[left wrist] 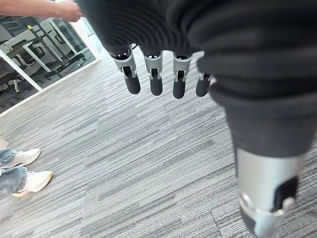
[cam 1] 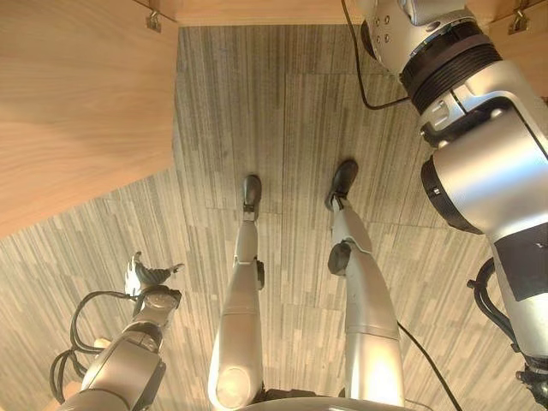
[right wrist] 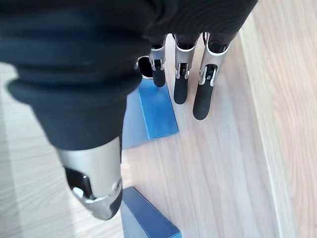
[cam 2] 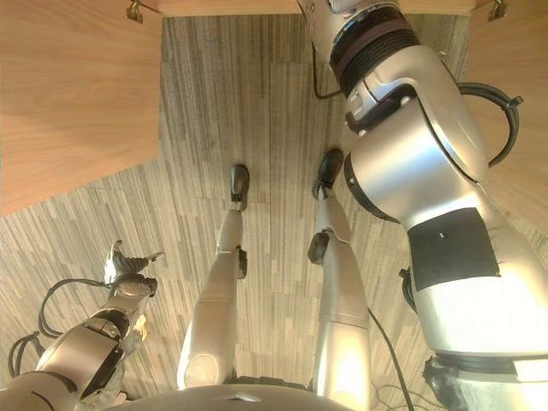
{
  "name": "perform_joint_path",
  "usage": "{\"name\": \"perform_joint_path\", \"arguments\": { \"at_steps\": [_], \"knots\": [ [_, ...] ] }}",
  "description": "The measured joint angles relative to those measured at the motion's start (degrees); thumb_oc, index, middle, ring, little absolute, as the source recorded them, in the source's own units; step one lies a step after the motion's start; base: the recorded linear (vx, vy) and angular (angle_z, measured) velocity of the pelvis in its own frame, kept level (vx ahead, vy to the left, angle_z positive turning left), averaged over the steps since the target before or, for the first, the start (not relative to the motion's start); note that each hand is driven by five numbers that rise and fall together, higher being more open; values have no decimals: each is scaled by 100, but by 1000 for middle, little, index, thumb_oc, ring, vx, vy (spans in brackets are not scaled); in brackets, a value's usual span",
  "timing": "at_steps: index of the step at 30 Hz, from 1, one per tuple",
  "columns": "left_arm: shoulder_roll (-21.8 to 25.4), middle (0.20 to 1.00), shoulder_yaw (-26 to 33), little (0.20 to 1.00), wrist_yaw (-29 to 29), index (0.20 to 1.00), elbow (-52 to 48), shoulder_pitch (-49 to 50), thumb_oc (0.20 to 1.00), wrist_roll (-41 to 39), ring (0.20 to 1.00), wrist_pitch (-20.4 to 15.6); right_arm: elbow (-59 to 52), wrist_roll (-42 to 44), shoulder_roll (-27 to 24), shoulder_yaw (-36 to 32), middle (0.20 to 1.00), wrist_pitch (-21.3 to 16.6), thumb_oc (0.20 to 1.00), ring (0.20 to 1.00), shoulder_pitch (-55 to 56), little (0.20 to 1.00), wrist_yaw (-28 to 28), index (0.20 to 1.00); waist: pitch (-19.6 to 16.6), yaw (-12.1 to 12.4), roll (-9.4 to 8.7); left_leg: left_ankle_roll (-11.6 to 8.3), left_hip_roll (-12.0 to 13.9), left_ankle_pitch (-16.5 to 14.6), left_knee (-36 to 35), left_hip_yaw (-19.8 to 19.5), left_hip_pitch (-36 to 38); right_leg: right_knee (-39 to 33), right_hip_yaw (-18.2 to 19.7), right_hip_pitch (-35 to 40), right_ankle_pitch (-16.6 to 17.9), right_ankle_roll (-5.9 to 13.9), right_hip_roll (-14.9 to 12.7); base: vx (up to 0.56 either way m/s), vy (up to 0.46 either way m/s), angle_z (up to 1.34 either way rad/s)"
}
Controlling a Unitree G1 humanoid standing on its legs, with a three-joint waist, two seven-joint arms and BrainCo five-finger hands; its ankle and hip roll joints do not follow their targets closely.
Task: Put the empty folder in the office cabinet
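A blue folder [right wrist: 157, 113] rests on the light wooden shelf [right wrist: 223, 178] inside the cabinet. My right hand [right wrist: 181, 84] hovers over it with straight fingers, apart from it and holding nothing. A second blue folder's corner [right wrist: 146, 218] lies closer, beside the thumb. In the eye views my right arm [cam 1: 479, 163] reaches up and forward out of the picture. My left hand [cam 1: 145, 278] hangs low at my left side over the carpet, its fingers [left wrist: 156, 82] relaxed and empty.
An open wooden cabinet door [cam 1: 77, 103] stands at the left, and another wooden panel [cam 2: 514, 77] at the right. Grey striped carpet [cam 1: 282, 128] lies between them. A person's shoes [left wrist: 22, 171] and arm [left wrist: 39, 7] show near a glass wall.
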Motion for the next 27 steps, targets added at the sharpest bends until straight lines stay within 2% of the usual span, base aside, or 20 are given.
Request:
{"name": "perform_joint_path", "arguments": {
  "at_steps": [4, 9, 13, 16, 22, 24, 27],
  "knots": [
    [24, 1000, 2, 1000, 12, 1000, 0, -1, 1000, -2, 1000, -31, -6, -1, -7, 85, 1000, 31, 1000, 1000, -55, 1000, -19, 1000, 0, -2, 0, 3, 22, -1, -9, -60, -47, -1, -79, -2, -7, -7, -1, 17, -29, 4],
    [20, 1000, 43, 1000, 8, 1000, 20, 14, 1000, -49, 1000, -125, -641, 4, -5, 495, 1000, -19, 1000, 1000, -124, 1000, 129, 1000, 0, 73, 0, 73, 35, -29, 5, -174, -163, 262, -186, -188, -177, -190, -38, 27, -53, 9],
    [1, 1000, 41, 1000, 12, 1000, 37, 2, 1000, 10, 1000, -81, -1047, 4, 210, 845, 1000, -194, 1000, 1000, -122, 1000, 274, 1000, 0, 117, 0, 53, 42, -4, 9, -200, -172, 467, -213, -279, -301, -262, -57, 22, -26, 4],
    [71, 1000, 49, 1000, 13, 1000, 37, -11, 1000, 72, 1000, -76, -1243, -73, 344, 956, 1000, -223, 1000, 1000, -110, 1000, 356, 1000, 0, 137, 0, 16, 40, 19, 10, -207, -170, 613, -219, -333, -389, -242, -88, 16, -11, 3],
    [65, 1000, 120, 1000, 28, 1000, 22, -74, 1000, 175, 1000, 8, -628, -412, 195, 615, 1000, -193, 1000, 1000, -125, 1000, 274, 1000, 0, 138, 0, 17, 15, 13, 8, -194, -178, 689, -214, -363, -433, -216, -150, 21, 16, 3],
    [39, 1000, 117, 1000, 26, 1000, 21, -71, 1000, 168, 1000, 6, -15, -441, -60, 285, 1000, -177, 1000, 1000, -134, 1000, 152, 1000, 0, 140, 0, 15, 1, 10, 8, -182, -189, 690, -192, -385, -437, -211, -162, 10, 15, 1],
    [35, 1000, 129, 1000, 23, 1000, 32, -36, 1000, 159, 1000, 10, 149, -440, -401, 161, 1000, -140, 1000, 1000, -127, 1000, 83, 1000, -1, 130, -1, 14, -4, 12, 10, -122, -194, 699, -153, -427, -429, -203, -163, 24, 122, -5]
  ]
}}
